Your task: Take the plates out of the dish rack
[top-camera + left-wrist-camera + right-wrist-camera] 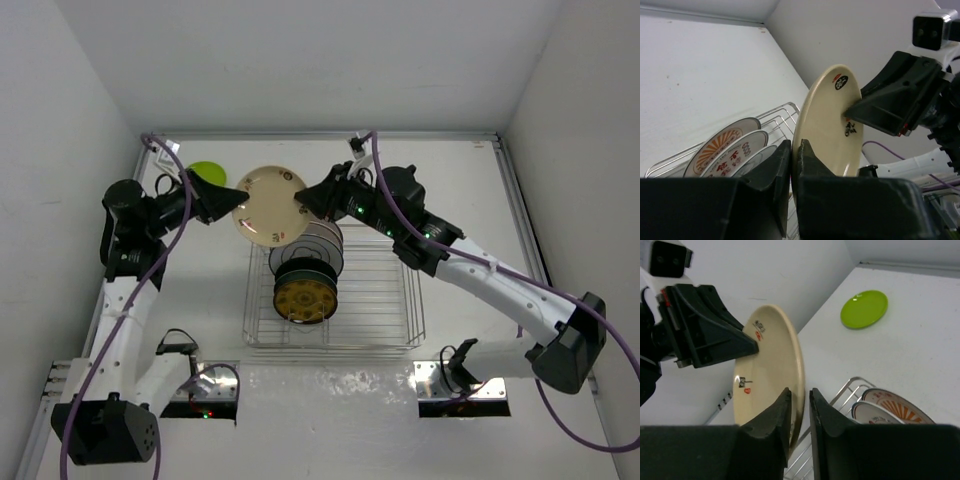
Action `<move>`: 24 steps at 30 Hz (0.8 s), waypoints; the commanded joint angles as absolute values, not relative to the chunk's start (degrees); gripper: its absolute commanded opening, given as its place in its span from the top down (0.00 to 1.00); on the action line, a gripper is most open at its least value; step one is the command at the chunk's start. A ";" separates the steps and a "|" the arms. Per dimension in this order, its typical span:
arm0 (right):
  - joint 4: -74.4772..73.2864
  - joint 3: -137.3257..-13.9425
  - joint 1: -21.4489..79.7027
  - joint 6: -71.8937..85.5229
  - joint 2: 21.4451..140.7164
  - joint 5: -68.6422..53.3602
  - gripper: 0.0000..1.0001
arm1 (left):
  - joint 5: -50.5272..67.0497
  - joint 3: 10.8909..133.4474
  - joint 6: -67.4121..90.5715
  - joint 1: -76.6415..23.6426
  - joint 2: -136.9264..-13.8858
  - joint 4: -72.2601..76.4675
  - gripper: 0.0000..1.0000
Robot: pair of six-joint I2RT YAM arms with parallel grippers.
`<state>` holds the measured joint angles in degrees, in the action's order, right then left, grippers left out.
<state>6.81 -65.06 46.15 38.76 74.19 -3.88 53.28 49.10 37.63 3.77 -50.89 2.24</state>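
Note:
A tan plate (268,205) stands on edge in the air behind the dish rack (380,300), held between both arms. My left gripper (232,203) is shut on its left rim, and the left wrist view shows the fingers pinching the plate (832,125). My right gripper (303,203) straddles the right rim, jaws slightly apart, with a gap beside the plate (770,370). Several plates (308,250) stand upright in the rack, an orange-patterned one (303,297) in front. A lime green plate (207,173) lies flat on the table at the back left.
The rack's right half (385,270) holds only bare wire bars. White walls enclose the table on the left, back and right. The arm bases (210,390) sit at the near edge.

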 commanded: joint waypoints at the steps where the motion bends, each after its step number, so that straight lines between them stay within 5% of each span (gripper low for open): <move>1: 11.26 -66.62 46.32 37.97 74.01 -1.95 0.78 | 48.02 51.77 38.23 3.16 -52.29 0.09 1.00; 2: 10.55 -66.45 46.32 37.53 73.66 -0.98 0.60 | 46.51 52.03 38.67 3.16 -52.38 0.09 1.00; 3: 9.68 -66.18 46.23 37.44 73.39 -0.18 0.32 | 44.67 52.29 40.15 3.16 -52.47 0.09 1.00; 5: 6.78 -65.48 45.79 36.57 71.64 4.11 0.24 | 39.48 53.60 41.74 3.34 -52.73 -0.35 1.00; 7: 1.09 -64.87 45.62 36.21 69.97 12.94 0.01 | 31.34 55.10 44.11 3.34 -53.08 -4.20 1.00; 13: -6.58 -60.56 45.62 31.04 61.36 22.41 0.01 | 7.34 63.36 47.72 7.03 -60.19 -15.11 1.00; 24: -15.55 -55.46 45.62 23.21 50.55 19.70 0.01 | 2.01 78.83 48.43 14.32 -95.17 -8.80 1.00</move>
<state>-13.41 -56.71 45.71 26.61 52.71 20.75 3.38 74.56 48.29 13.37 -90.45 -12.93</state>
